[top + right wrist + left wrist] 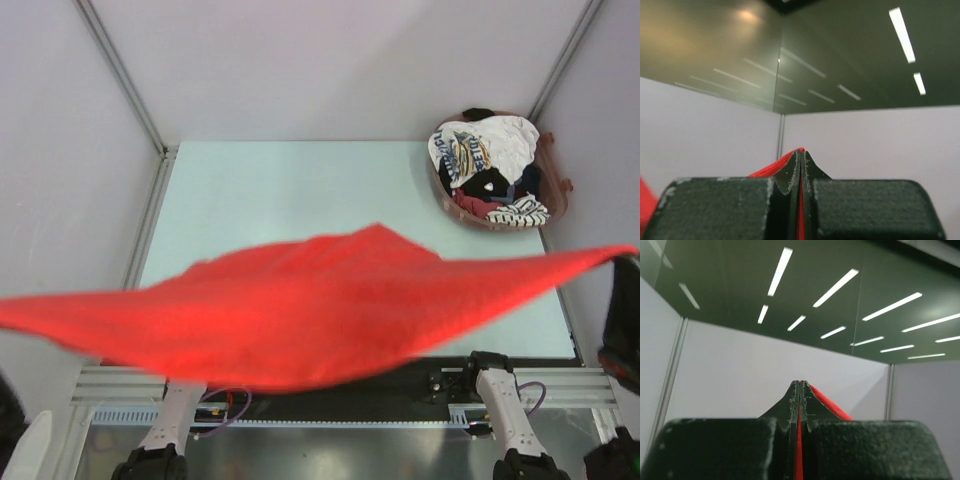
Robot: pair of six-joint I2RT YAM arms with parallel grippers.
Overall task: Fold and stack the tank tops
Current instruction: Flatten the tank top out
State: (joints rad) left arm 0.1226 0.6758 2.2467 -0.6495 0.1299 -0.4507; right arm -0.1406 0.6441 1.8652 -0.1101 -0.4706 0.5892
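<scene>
A big bright red tank top [300, 310] is stretched wide and lifted above the table, spanning the top view from the left edge to the far right. In the left wrist view my left gripper [800, 383] is shut on a red edge [828, 403], pointing up toward the ceiling. My right gripper [801, 151] is likewise shut on red cloth [771, 169]. In the top view the right gripper [625, 268] shows at the cloth's right tip; the left one is out of frame. More tank tops [487, 165], white printed, striped and dark, lie heaped in a basket.
The brown basket [557, 185] stands at the table's back right corner. The pale green table [280, 195] is walled by white panels on the left, back and right. Both arm bases [500, 400] sit at the near edge, the left one partly hidden under the red cloth.
</scene>
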